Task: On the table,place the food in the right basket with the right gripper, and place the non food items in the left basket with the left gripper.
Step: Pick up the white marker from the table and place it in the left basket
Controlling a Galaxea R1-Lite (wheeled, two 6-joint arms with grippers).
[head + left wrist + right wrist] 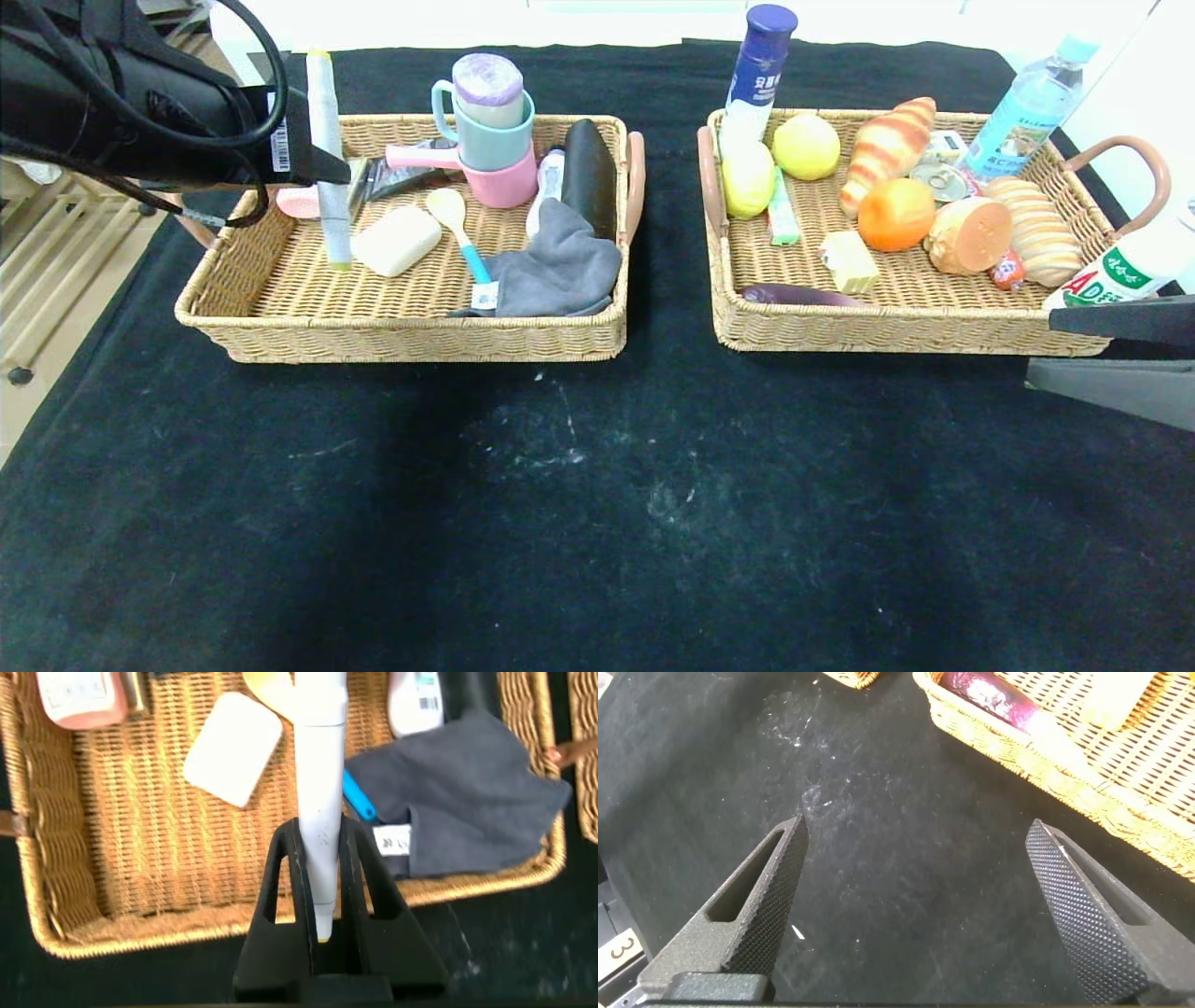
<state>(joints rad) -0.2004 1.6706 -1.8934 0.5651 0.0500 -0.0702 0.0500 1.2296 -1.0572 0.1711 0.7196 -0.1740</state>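
Observation:
A long white tube (327, 140) hangs upright over the left basket (401, 338), with my left gripper (322, 173) shut on it. In the left wrist view the tube (318, 775) runs between the black fingers (280, 873), above the basket's wicker floor (140, 859). That basket holds a white soap block (396, 240), a spoon (456, 224), a grey cloth (560, 266), stacked cups (490, 131) and a black case (590, 173). The right basket (896, 333) holds lemons (806, 147), a croissant (887, 145), an orange (894, 214), bread (1032, 229) and an eggplant (803, 296). My right gripper (1038, 347) stands open and empty at the right edge, just in front of that basket.
A purple-capped bottle (758, 70) and a water bottle (1027, 107) lean at the right basket's back rim. A white green-labelled bottle (1116, 271) lies at its right corner. Black cloth (597, 504) covers the table in front of both baskets. The right wrist view shows the basket's wicker rim (1083, 775).

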